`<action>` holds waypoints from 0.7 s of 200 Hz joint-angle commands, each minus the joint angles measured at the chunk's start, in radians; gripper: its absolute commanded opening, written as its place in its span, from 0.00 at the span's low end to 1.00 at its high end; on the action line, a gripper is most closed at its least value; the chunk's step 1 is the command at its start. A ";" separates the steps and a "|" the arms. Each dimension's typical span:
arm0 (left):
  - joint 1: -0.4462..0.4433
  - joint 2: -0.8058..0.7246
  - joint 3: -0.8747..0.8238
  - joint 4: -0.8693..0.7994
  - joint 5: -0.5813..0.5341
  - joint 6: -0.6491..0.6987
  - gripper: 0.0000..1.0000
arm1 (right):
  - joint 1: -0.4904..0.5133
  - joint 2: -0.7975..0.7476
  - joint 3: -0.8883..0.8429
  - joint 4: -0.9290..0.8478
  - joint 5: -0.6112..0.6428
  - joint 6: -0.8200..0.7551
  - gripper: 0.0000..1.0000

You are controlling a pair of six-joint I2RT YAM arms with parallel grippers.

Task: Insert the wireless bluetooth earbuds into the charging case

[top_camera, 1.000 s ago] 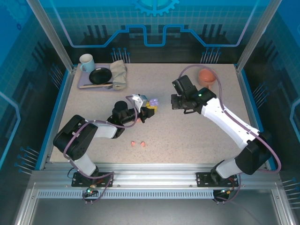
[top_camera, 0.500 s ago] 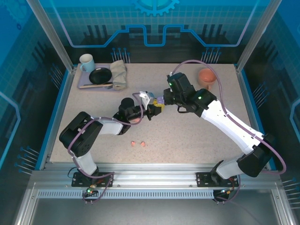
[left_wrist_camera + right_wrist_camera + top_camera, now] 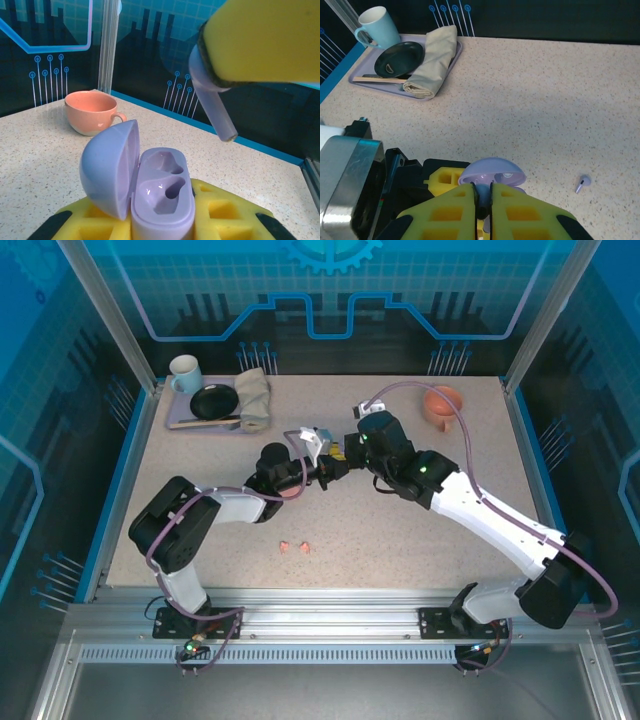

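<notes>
left gripper (image 3: 330,469): fingers clamped narrow on charging case (image 3: 161,197), lid (image 3: 111,167) swung open, both sockets empty
right gripper (image 3: 483,194): fingers pinched almost together on lilac earbud (image 3: 214,107), stem poking out below them
lilac earbud place: above case, not touching
second lilac earbud (image 3: 582,183): on table (image 3: 545,100), right of right fingers
pink earbuds (image 3: 295,546): on table, well apart from both grippers
</notes>
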 commanded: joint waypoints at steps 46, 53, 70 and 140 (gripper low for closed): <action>-0.012 0.018 0.050 0.029 0.025 -0.032 0.00 | 0.023 -0.028 -0.078 0.193 0.057 -0.012 0.12; -0.011 0.016 0.052 0.029 0.027 -0.030 0.00 | 0.023 -0.026 -0.082 0.198 0.056 -0.013 0.12; -0.012 0.014 0.053 0.026 0.028 -0.030 0.00 | 0.024 -0.024 -0.087 0.201 0.059 -0.012 0.12; -0.011 0.009 0.056 0.027 0.026 -0.029 0.00 | 0.023 -0.014 -0.104 0.202 0.059 -0.011 0.12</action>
